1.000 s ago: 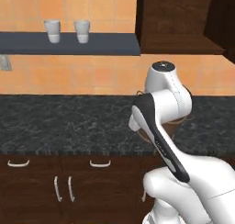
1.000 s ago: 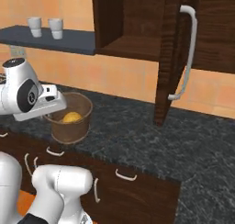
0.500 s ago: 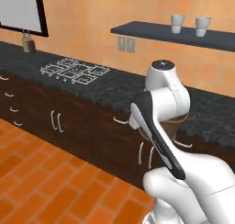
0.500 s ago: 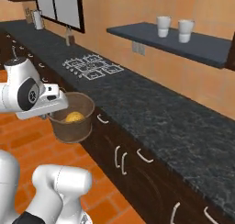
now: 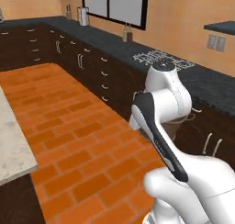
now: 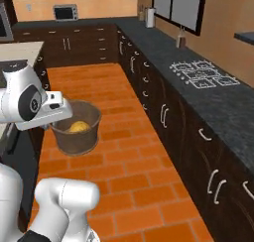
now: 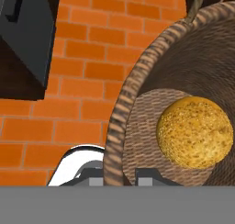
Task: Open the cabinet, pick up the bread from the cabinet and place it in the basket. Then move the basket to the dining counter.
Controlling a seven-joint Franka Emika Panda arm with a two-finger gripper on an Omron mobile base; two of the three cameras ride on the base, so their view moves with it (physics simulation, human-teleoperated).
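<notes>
The brown woven basket hangs in the air over the brick floor, with my gripper shut on its near rim. The golden bread lies inside it. In the hand view the basket's rim runs up between my fingertips, my gripper is clamped on it, and the bread rests on the woven bottom. A sliver of the basket shows behind my arm in the left base view. The beige marble dining counter lies at the left edge, with its corner near my arm. The cabinet is out of view.
A black counter with a cooktop over dark lower drawers runs along the right wall and round the far corner. Orange brick floor lies open between it and the island. A small oven stands on the far counter.
The base has turned and driven, so both base views have swung from the shelf wall to the kitchen aisle. The basket with the bread stays in my shut gripper.
</notes>
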